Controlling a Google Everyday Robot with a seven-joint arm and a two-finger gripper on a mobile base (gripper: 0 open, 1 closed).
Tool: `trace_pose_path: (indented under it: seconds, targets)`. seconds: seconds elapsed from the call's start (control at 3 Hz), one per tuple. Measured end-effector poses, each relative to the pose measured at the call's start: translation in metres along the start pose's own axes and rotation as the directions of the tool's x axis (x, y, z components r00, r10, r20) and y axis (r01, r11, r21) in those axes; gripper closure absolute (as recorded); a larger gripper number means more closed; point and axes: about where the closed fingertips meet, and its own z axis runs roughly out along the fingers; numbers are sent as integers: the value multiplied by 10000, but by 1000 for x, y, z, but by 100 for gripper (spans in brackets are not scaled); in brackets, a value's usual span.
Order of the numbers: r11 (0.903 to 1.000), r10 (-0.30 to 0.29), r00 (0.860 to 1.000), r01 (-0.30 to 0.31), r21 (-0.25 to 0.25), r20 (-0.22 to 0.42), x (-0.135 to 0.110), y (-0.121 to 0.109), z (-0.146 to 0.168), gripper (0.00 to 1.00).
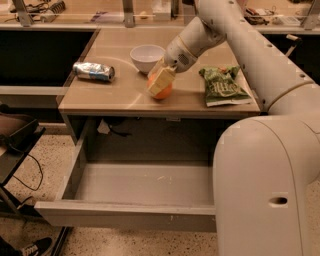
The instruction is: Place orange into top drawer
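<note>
Claw clamps the orange, low on the tabletop near its front edge. Lift clear first (bowl just behind), then carry forward and down into the open drawer.

Wood table, speckled floor, dark desk adj., cluttered bench at back, warm light.
</note>
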Motion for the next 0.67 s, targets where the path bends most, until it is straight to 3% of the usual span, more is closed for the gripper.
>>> trace_pose_path:
  seconds: [0.33, 0.67]
  targets:
    - [10000, 0, 10000, 0, 0, 0, 0, 0, 0, 89]
    - [9999, 138, 9997, -139, 69, 189, 0, 16, -2, 100]
